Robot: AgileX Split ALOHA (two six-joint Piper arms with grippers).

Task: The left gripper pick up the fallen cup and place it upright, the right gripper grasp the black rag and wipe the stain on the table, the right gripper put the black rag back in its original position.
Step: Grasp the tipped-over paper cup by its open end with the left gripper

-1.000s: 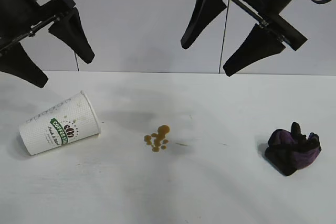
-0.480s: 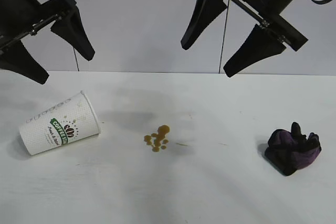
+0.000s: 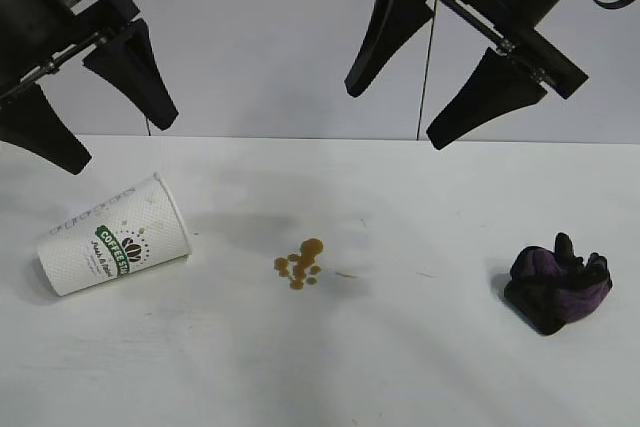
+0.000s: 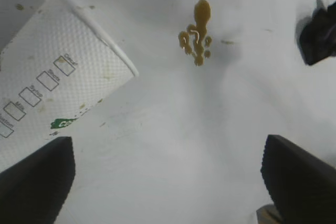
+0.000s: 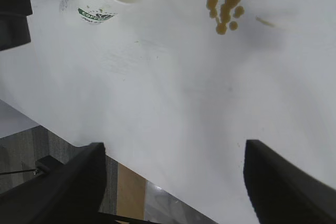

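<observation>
Cup [image 3: 113, 235] lies fallen; my left gripper [image 3: 103, 112] hangs spread above it.
Pinching it off-centre could roll it toward the stain [image 3: 300, 263].

One cup [image 3: 113, 235], one black rag [image 3: 557, 282], one stain [image 3: 299, 263], two arms.

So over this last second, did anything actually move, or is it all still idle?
Only the left pincer moved: it drifted slightly, open and empty above the cup. Nothing was gripped or released. The right pincer hangs open up high as before; the cup lies on its side, and the stain and black rag are unmoved.
</observation>
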